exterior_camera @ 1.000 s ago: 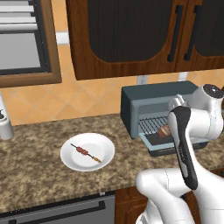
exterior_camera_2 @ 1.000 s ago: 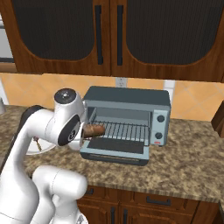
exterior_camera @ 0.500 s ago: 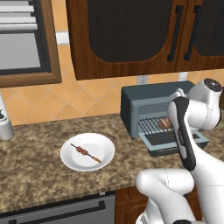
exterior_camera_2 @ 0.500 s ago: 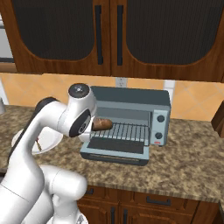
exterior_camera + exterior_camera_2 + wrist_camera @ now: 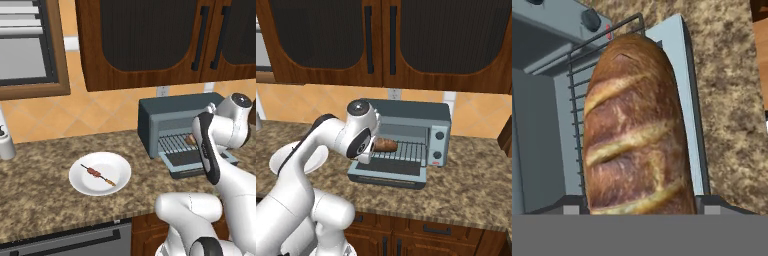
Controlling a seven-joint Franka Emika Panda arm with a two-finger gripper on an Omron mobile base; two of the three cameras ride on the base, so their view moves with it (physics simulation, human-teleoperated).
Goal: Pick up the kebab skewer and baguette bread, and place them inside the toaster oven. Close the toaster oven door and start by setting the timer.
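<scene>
The toaster oven (image 5: 170, 114) (image 5: 412, 112) stands on the counter with the toaster oven door (image 5: 186, 161) (image 5: 389, 175) dropped open and flat. My gripper (image 5: 639, 206) (image 5: 372, 149) is shut on the baguette bread (image 5: 637, 130) (image 5: 385, 145) (image 5: 190, 139), which hangs level over the front of the wire rack (image 5: 406, 150) at the oven mouth. The kebab skewer (image 5: 99, 175) lies on a white plate (image 5: 76, 176) to the oven's left. Round knobs (image 5: 439, 135) (image 5: 591, 20) sit on the oven's right side.
Dark wooden wall cabinets (image 5: 381, 40) hang above the oven. A white cylinder (image 5: 6, 145) stands at the counter's far left. Bare granite counter (image 5: 466, 185) spreads right of and in front of the oven. The plate's edge (image 5: 315, 158) shows behind my arm.
My arm has swung right and forward, carrying the baguette bread from the left edge of the oven mouth to farther in over the rack. The skewer and plate have not moved.
</scene>
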